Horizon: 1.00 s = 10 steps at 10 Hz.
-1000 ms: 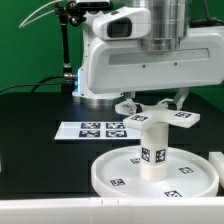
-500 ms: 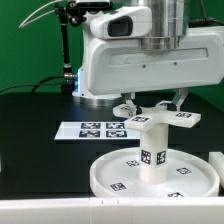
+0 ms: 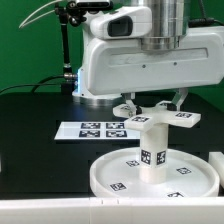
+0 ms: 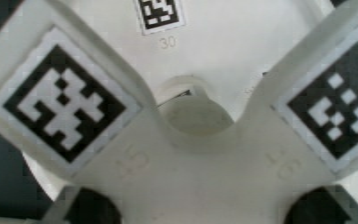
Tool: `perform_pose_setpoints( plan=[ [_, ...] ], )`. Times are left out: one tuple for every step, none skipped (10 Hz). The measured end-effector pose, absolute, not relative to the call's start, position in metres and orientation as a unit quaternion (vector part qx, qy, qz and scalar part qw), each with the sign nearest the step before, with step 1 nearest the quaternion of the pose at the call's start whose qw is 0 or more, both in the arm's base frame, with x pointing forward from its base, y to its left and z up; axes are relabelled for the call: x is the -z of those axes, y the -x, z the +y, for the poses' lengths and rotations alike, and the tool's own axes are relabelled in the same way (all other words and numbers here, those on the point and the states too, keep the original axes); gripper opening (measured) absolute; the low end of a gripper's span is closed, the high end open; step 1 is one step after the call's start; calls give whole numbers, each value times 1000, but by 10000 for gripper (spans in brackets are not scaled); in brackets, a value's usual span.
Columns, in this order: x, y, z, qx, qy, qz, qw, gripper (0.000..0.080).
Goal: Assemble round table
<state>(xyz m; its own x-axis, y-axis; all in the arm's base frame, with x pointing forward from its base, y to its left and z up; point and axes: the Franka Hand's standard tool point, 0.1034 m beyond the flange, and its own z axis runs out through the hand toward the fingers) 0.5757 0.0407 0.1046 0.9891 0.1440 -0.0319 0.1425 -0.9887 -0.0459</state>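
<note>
Your hand (image 3: 152,102) grips cross piece (image 3: 141,120), centred atop upright leg (image 3: 153,148) in disc (image 3: 101,171), likely for fastening.

Slightly turned: cross-shaped four-arm piece (image 3: 157,117) same spot atop short cylinder leg (image 3: 152,150).

The large rimmed round disc (image 3: 100,170) lies flat on the black bench, its tags facing up. The short cylinder leg (image 3: 153,152) stands upright at its middle. The cross-shaped four-arm piece (image 3: 142,120) (image 4: 194,60) sits level on the leg's top, possibly not fully seated.
</note>
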Motion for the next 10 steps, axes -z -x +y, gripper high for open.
perform_pose_setpoints(
  plan=[
    [-105,-576,41,-18,997,-68,22,445],
    [-105,-575,41,-19,998,-55,23,445],
    [-104,-574,43,-25,999,5,26,445],
    [-104,-574,45,-26,998,49,26,445],
    [-104,-575,46,-23,994,106,28,445],
    [-104,-576,46,-18,988,152,33,445],
    [-104,-576,46,-17,983,179,34,445],
    [-104,-576,46,-18,971,235,33,445],
    [-104,-576,46,-19,962,269,32,445],
    [-104,-576,47,-20,950,310,31,445]
  ],
)
